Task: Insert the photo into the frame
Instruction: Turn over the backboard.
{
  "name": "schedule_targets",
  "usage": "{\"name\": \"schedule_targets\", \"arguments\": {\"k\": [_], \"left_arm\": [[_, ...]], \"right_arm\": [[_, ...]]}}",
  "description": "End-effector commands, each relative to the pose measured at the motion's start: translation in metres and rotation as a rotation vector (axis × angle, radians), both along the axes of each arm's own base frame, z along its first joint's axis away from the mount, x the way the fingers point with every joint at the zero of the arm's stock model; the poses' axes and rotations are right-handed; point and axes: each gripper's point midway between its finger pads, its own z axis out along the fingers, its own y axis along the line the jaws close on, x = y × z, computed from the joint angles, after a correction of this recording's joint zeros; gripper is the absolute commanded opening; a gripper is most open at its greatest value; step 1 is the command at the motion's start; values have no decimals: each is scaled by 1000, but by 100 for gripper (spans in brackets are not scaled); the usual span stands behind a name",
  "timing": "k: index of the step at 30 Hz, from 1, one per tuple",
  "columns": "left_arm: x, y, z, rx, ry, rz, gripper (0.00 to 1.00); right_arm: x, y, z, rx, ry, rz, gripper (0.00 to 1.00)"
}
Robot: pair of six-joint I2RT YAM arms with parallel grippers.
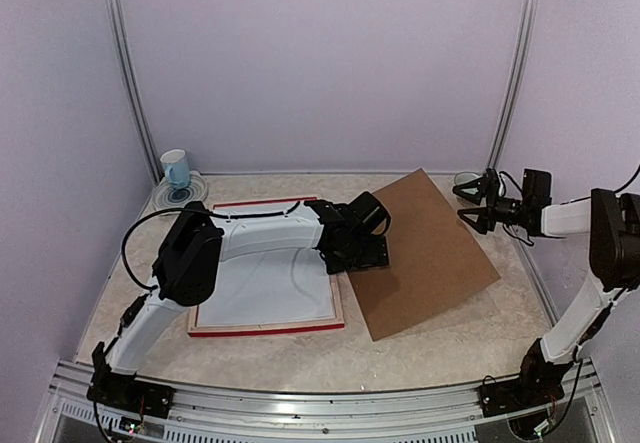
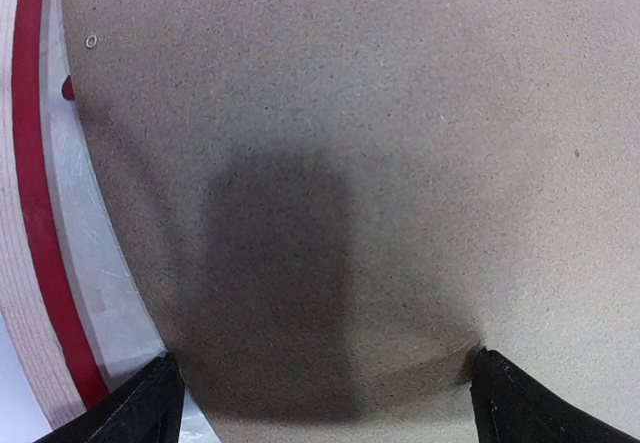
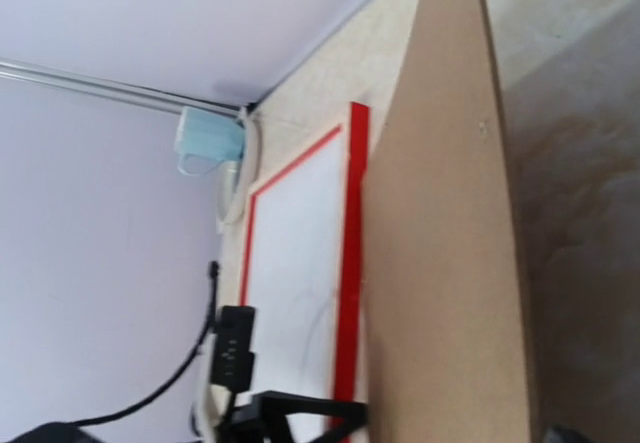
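Left tool [image 2: 320, 403], right tool [image 1: 465, 203] both agape; your shoving the flat brown fibreboard panel [image 1: 430, 253] could shift the thin red rectangular frame [image 1: 265, 329].

No legible text, label, brand, number or sign is found in any view. None is borne by the frame [image 1: 265, 329], the brown board [image 1: 430, 253] or the blue cup [image 1: 176, 169].

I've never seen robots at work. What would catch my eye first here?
A big red-edged frame lies flat mid-table, a plain brown board on its right close to that edge. The left arm stretches across the frame, the left gripper open low over the board; the right gripper hangs open in the air at far right.
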Motion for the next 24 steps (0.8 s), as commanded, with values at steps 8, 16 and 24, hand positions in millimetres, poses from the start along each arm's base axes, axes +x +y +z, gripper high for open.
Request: {"name": "schedule_targets", "arguments": {"k": [8,16,24], "left_arm": [[-1,16,-25,-29,50,35,99],[5,25,-12,-57,34,62,99],[9,35,13,-127,-8,95,99]], "right_arm": [[-44,48,52,190,-56,254,95],[-54,55,86,227,-124,295,95],[-63,67,105,246,-160,335,95]]}}
